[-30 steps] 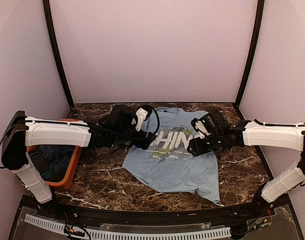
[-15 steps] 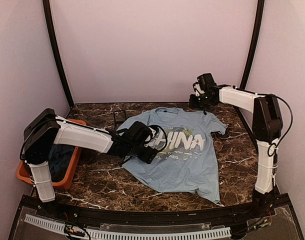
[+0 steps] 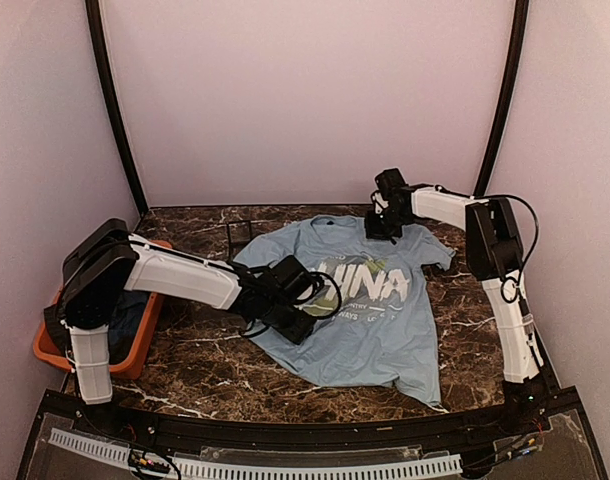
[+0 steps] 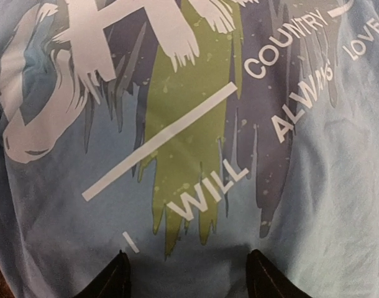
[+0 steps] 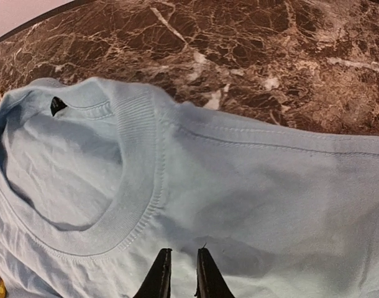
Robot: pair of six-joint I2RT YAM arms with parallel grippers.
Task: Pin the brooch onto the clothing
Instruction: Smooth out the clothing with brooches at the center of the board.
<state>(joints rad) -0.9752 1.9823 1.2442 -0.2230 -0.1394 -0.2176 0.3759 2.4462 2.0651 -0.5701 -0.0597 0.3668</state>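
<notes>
Left wrist view alone shows left pincer (image 4: 189, 268) spread over shirt (image 4: 320, 205) print — right pincer (image 5: 182, 257) nearly closed beside collar (image 5: 138, 155).

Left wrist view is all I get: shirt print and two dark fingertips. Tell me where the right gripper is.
Observer: The right gripper is at the far side of the T-shirt, with its fingertips over the fabric beside the collar.
Operator: Describe its fingers.
Observer: In its wrist view they stand close together with a thin gap, and nothing shows in the gap.
Operator: Find the brooch.
Observer: No view shows it. A small black-framed case sits on the table by the shirt's sleeve on the left arm's side.
</notes>
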